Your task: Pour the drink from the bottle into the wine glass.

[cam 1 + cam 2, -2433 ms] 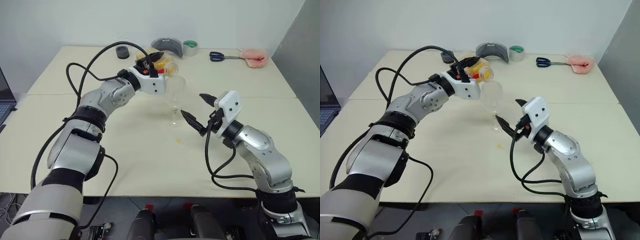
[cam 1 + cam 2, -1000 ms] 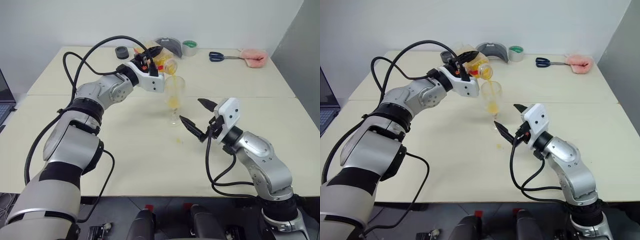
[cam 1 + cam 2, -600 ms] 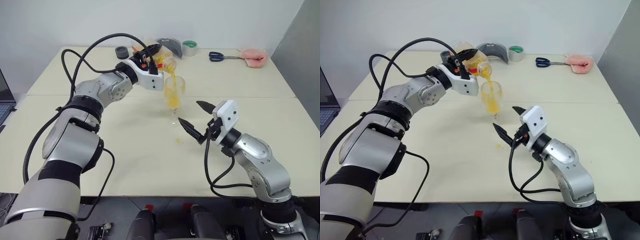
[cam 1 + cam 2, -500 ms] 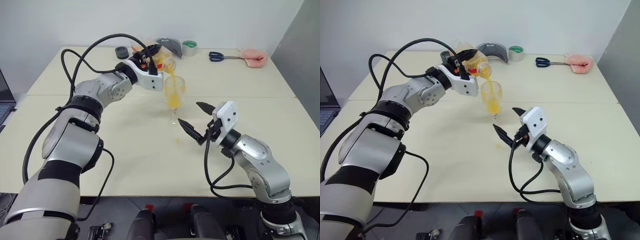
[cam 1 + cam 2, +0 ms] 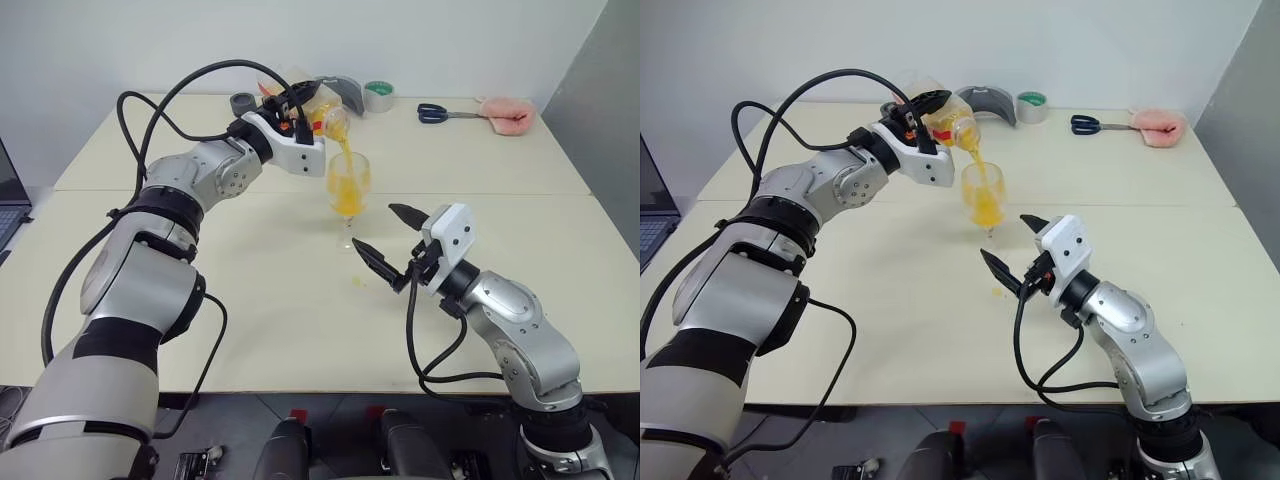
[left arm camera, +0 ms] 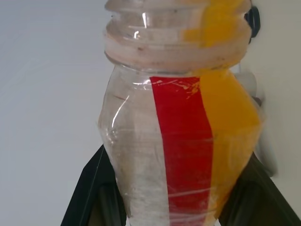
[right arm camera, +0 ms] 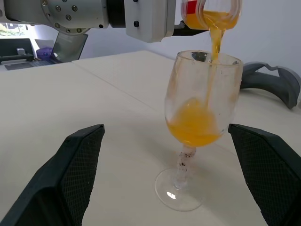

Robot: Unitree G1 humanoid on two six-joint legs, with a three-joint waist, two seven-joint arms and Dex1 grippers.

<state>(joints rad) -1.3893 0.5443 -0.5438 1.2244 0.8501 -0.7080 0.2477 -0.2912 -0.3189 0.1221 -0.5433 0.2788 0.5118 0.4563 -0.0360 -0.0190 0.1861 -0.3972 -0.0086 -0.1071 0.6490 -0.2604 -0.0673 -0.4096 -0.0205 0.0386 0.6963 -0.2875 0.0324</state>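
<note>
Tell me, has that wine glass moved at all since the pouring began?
No. The wine glass stands at the same spot beside the small yellow drip on the table; just the drink inside it has risen.

Head cameras look down; the right wrist camera closely faces the wine glass (image 7: 200,117).

The small clear plastic bottle with a red label strip (image 6: 183,150) runs off the left wrist view's upper and lower edges, hiding its mouth and base. A dark laptop (image 5: 8,205) at the far left is cut by the frame. The black roll (image 5: 243,102) sits partly behind the left arm's cable.
</note>
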